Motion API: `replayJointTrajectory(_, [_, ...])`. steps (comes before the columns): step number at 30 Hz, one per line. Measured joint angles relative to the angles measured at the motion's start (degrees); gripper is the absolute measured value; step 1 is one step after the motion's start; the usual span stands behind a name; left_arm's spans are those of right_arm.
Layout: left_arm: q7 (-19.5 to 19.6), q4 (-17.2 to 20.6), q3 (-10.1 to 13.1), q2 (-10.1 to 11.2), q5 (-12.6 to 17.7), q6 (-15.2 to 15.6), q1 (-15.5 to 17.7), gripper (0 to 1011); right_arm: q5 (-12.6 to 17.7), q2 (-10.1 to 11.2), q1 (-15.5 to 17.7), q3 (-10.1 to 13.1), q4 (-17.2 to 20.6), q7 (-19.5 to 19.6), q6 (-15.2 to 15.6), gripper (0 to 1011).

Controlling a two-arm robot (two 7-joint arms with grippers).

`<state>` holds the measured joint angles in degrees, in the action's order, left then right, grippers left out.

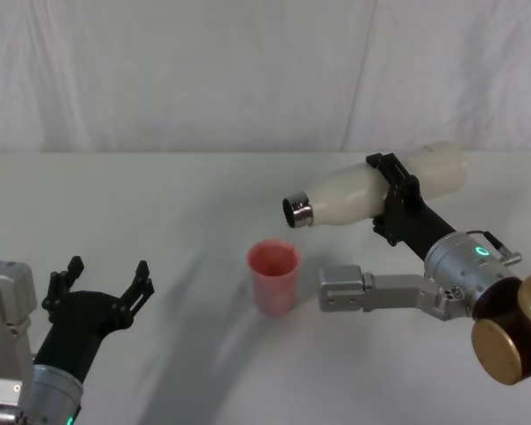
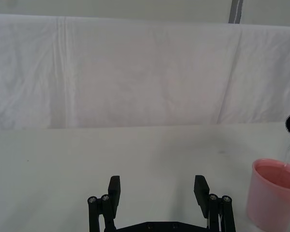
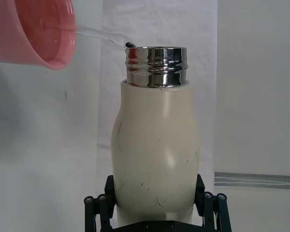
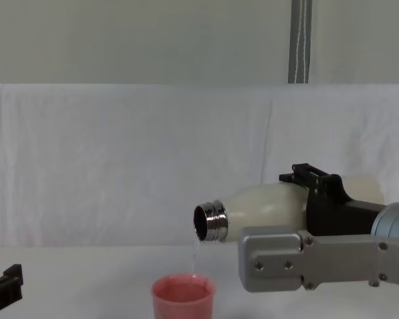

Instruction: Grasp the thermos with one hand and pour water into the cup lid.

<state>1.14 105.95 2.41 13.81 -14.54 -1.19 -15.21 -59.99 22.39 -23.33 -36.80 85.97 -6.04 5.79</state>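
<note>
Right gripper clamped on thermos, tilted, neck at 9 o'clock | water streaming into cup lid | left gripper spread apart, idle at 8 o'clock.

The right gripper hides a band of the thermos, the chest view's bottom edge cuts off the cup lid, and the water is too thin to trace clearly.
</note>
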Motion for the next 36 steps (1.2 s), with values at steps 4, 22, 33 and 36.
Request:
replayJointTrajectory(4, [0.0, 0.0, 0.0, 0.0, 0.0, 0.0, 0.0, 1001, 0.1, 0.0, -0.1, 0.1, 0.0, 0.0, 0.0, 951])
replayJointTrajectory(22, [0.0, 0.0, 0.0, 0.0, 0.0, 0.0, 0.0, 1001, 5.8, -1.0, 1.6, 2.2, 0.9, -0.5, -1.8, 951])
replayJointTrajectory(33, [0.0, 0.0, 0.0, 0.0, 0.0, 0.0, 0.0, 1001, 11.1, -1.9, 3.3, 4.1, 2.6, -0.9, -3.8, 951])
replayJointTrajectory(36, [0.0, 0.0, 0.0, 0.0, 0.0, 0.0, 0.0, 1001, 11.8, -1.9, 3.5, 4.4, 2.9, -1.0, -4.1, 952])
